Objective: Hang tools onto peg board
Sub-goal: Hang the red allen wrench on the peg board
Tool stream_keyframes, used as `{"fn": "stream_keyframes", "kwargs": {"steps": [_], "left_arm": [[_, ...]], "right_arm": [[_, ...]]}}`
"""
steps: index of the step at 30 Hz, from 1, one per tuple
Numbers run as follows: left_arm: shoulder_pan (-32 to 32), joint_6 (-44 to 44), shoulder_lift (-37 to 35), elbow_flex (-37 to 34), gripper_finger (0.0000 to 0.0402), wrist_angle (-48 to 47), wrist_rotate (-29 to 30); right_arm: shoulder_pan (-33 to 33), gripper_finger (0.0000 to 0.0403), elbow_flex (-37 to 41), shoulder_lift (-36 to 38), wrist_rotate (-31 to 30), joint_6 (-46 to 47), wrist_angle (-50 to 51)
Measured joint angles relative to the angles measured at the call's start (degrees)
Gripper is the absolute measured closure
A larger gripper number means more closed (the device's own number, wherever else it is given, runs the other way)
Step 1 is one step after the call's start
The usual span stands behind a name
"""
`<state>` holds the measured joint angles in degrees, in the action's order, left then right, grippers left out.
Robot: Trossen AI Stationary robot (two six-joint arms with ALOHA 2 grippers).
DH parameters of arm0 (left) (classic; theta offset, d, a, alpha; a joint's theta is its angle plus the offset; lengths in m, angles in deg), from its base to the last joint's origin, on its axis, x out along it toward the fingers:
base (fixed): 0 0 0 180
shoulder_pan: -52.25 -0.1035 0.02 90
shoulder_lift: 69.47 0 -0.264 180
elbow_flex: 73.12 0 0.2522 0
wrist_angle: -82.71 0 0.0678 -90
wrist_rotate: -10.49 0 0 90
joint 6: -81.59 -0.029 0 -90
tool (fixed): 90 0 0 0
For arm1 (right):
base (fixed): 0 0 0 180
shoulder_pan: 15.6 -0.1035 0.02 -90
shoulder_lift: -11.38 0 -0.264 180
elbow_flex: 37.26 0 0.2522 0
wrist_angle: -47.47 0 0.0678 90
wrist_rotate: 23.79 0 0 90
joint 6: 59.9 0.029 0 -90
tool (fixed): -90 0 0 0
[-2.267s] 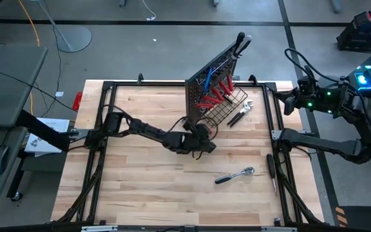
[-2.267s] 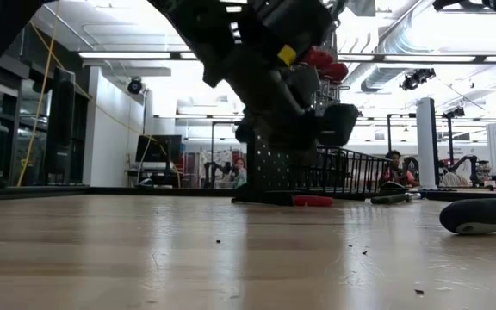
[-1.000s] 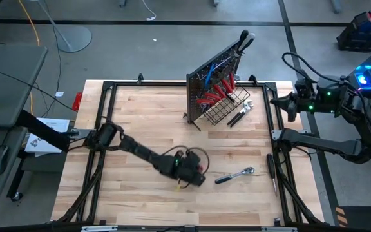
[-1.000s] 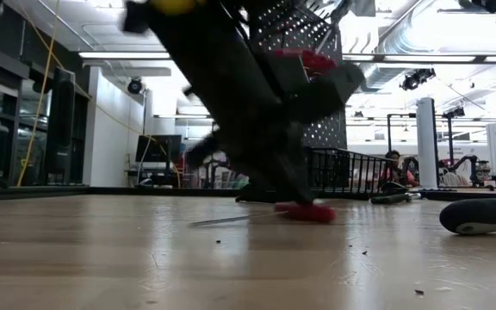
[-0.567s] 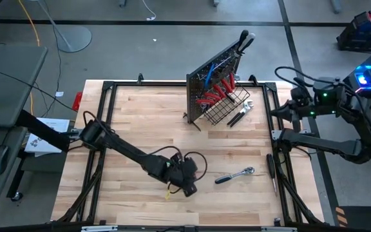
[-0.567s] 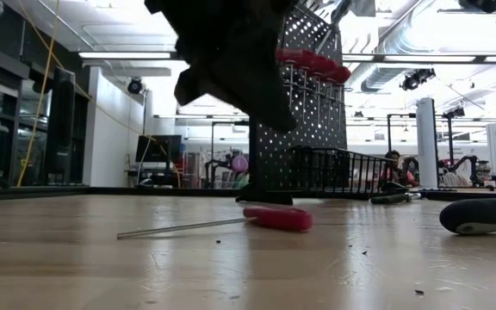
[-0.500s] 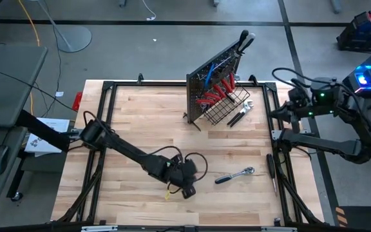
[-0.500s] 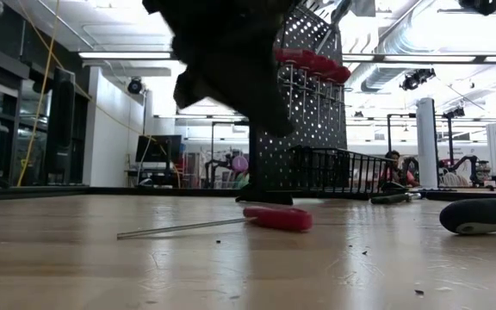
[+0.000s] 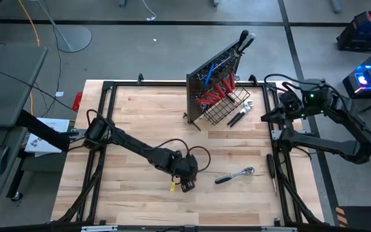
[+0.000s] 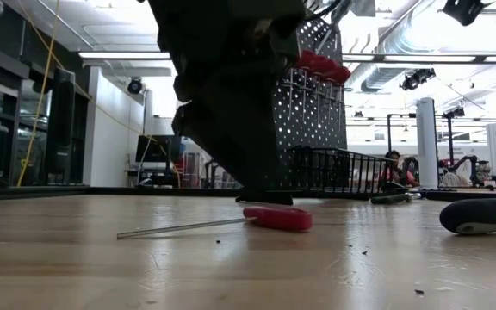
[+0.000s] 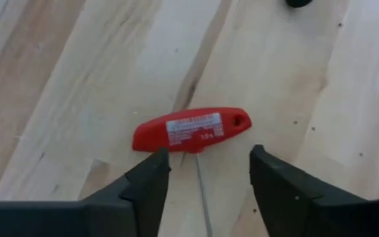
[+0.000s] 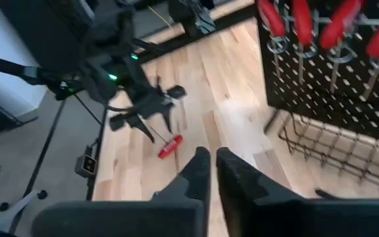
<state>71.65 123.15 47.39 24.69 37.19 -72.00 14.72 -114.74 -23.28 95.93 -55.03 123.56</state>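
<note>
With the red T-handle key (image 11: 191, 131) lying flat on the counter (image 9: 134, 122) well short of the peg board (image 9: 212, 80), left end effector (image 11: 204, 170) poised above, fingers spread astride its shaft for a pickup; right end effector (image 12: 212, 164), fingers nearly together, swinging in beside the board.

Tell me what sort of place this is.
Probably a robotics lab: a framed wooden table with two arms, exposed ceiling ducts, and people at workstations beyond it.

Red T-handle key (image 11: 192, 130) flat on wood; peg board (image 9: 212, 82) upright.
</note>
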Motion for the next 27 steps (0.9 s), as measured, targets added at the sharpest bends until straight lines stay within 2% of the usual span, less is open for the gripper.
{"fn": "stream_keyframes", "kwargs": {"steps": [4,9,12,16,18,20,24,27], "left_arm": [[-0.44,0.18,0.79,0.0,0.0185,-0.13,-1.61],[-0.48,0.29,2.84,0.0,0.0186,0.14,-4.76],[-0.45,0.87,3.6,0.04,0.0188,0.02,-5.32],[-0.63,1.83,4.56,0.17,0.0194,0.46,-4.83],[-0.63,1.86,5.58,0.28,0.0213,0.33,-4.2],[-0.65,3.06,6.33,0.33,0.0251,-0.15,-4.08],[-0.43,5.58,7.56,0.35,0.0371,-1.7,-4.25],[-0.32,7.47,7.66,0.41,0.039,-3.22,-3.9]], "right_arm": [[-0.46,0.0331,0.0,0.2,0.91,-0.01,-1.6],[-2.53,0.0255,0.0,-0.66,0.14,-1.47,-6.25],[-3.94,0.0237,-0.04,-2.23,-1.4,-1.3,-10.17],[-5.99,0.0237,-0.04,-4.51,-4.78,-2.19,-13.28],[-7.1,0.0242,-0.04,-5.49,-5.76,-2.3,-13.86],[-8.27,0.025,-0.04,-6.46,-6.85,-2.26,-14.2],[-11.04,0.0265,-0.03,-7.86,-8.63,-1.63,-16.77],[-13.9,0.0271,-0.02,-9.09,-10.77,-0.92,-20.56]]}}
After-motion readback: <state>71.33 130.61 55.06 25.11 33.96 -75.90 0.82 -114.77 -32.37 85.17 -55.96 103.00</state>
